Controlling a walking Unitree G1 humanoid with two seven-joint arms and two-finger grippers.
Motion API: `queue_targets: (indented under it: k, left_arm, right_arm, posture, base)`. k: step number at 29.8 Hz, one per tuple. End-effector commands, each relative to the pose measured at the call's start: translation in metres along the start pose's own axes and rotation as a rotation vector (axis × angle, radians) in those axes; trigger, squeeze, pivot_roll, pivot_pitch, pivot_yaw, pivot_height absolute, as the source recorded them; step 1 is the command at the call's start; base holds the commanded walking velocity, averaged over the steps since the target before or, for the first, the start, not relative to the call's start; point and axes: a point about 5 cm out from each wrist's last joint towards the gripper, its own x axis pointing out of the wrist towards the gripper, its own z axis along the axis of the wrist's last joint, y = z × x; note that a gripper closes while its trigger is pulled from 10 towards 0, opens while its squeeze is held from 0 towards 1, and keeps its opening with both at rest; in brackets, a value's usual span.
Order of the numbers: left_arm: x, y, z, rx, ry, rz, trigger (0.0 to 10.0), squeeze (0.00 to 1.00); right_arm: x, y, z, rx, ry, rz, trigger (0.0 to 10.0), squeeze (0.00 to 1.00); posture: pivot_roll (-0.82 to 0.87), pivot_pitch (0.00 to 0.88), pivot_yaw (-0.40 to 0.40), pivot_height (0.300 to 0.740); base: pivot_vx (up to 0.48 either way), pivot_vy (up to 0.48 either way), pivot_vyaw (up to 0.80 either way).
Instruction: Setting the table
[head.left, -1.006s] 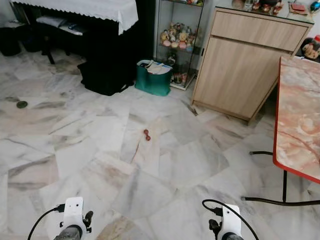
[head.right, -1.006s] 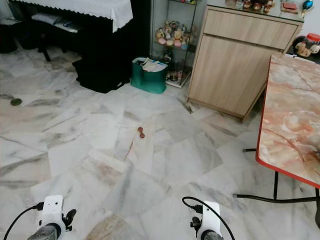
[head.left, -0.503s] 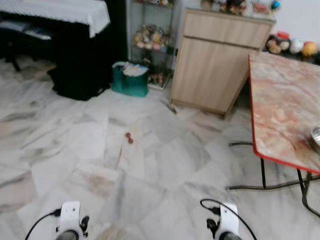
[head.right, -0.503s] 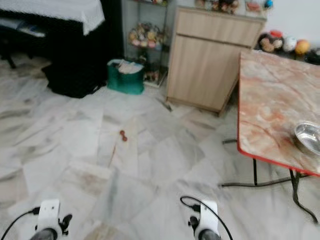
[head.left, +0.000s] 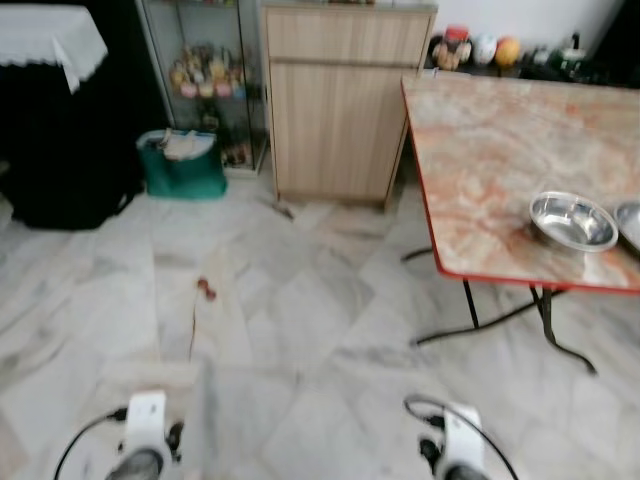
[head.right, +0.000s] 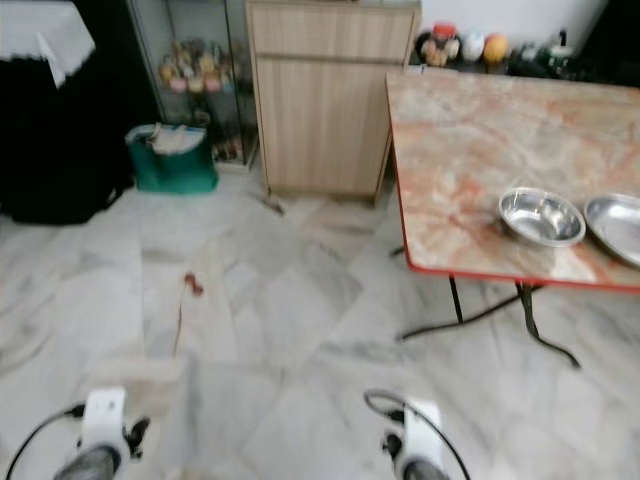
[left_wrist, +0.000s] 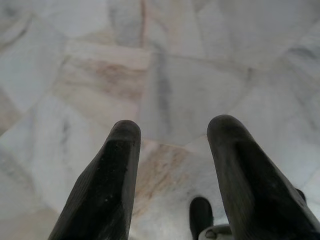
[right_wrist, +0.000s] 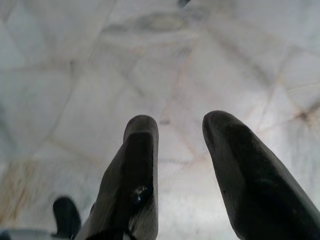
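Now the steel bowl (head.right: 541, 215) sat on the marble table (head.right: 470, 150), far ahead and to the right; the right gripper (right_wrist: 177, 135) was nearer; both it and the left gripper (left_wrist: 172, 135) hung open, empty.

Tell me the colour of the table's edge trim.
Red: a thin red band runs round the pink-orange marbled table, clearest in the right eye view.

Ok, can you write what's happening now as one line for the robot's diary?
stage: nearing table | left tool: open, empty | right tool: open, empty | on table: steel bowl, steel plate | floor: small red thing
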Motion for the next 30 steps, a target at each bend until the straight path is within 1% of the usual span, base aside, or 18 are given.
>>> queue_targets:
  k: [1,10,16,20,28,30]
  left_arm:
    - [-0.0018,0.004,-0.0071,0.013,0.033,0.004,10.0,0.0]
    - [-0.0023,0.0055,-0.0084,0.007,0.034,0.011,10.0,0.0]
    - [-0.0024,0.0068,-0.0082,0.006,0.034,0.016,10.0,0.0]
    - [-0.0023,0.0083,-0.0077,0.004,0.033,0.019,10.0,0.0]
    - [-0.0023,0.0079,-0.0076,0.012,0.031,0.017,10.0,0.0]
    - [-0.0023,0.0081,-0.0073,0.016,0.03,0.017,10.0,0.0]
  right_arm:
    - [0.0001,0.0048,-0.0011,0.001,0.002,0.01,10.0,0.0]
    - [0.0003,0.0054,0.0,0.008,-0.004,0.005,10.0,0.0]
    - [-0.0002,0.0029,-0.0013,0.009,-0.005,-0.008,10.0,0.0]
    - [-0.0007,0.0002,-0.0017,-0.006,-0.013,-0.021,10.0,0.0]
    - [-0.0012,-0.0007,-0.0031,0.003,-0.013,-0.027,10.0,0.0]
    - [-0.0012,-0.0005,-0.0032,0.005,-0.014,-0.026,10.0,0.0]
  posture:
    - [-0.04,0.0,-0.029,0.74]
    - [-0.04,0.0,-0.028,0.74]
    - [-0.03,0.0,-0.028,0.74]
    - [-0.03,0.0,-0.028,0.74]
    - [-0.03,0.0,-0.027,0.74]
    - [-0.03,0.0,-0.027,0.74]
  base:
    - [0.0,0.0,-0.64]
    - [0.0,0.0,-0.64]
    - [0.0,0.0,-0.64]
    - [0.0,0.0,0.0]
    - [0.0,0.0,0.0]
    - [0.0,-0.296,0.0]
